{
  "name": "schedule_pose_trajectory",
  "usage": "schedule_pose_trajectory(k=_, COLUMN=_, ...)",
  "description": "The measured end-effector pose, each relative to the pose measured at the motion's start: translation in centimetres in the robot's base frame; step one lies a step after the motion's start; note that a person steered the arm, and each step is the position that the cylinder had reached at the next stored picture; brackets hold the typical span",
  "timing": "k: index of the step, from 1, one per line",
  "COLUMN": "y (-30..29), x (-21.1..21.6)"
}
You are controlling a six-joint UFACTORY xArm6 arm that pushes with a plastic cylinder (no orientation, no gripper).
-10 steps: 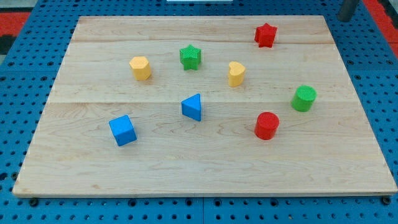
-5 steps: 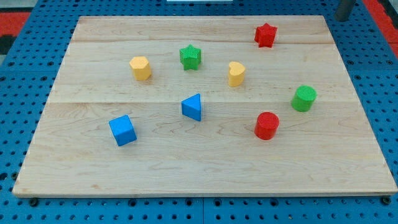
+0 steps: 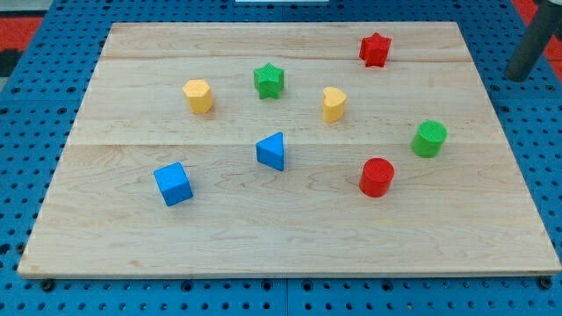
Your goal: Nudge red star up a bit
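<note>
Wooden surface [image 3: 290,228] bearing eight blocks. The rod carries no pincer; my tip [image 3: 517,77] stands off the surface's right edge, well right of the red star [image 3: 375,49], which lies near the view's top. Green cylinder [image 3: 429,139] and red cylinder [image 3: 377,176] lie below it.

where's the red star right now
The red star sits near the board's top edge, toward the view's right, up and right of the yellow heart.
</note>
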State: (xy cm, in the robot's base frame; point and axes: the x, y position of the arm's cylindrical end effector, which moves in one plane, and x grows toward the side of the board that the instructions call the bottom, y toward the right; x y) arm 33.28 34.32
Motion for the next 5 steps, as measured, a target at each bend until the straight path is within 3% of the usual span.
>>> schedule_pose_trajectory(k=1, y=-0.8, x=0.5)
schedule_pose_trajectory(k=3, y=-8.6, x=0.4)
schedule_pose_trajectory(k=4, y=-13.2, x=-1.7)
schedule_pose_trajectory(k=5, y=-13.5, x=-2.0)
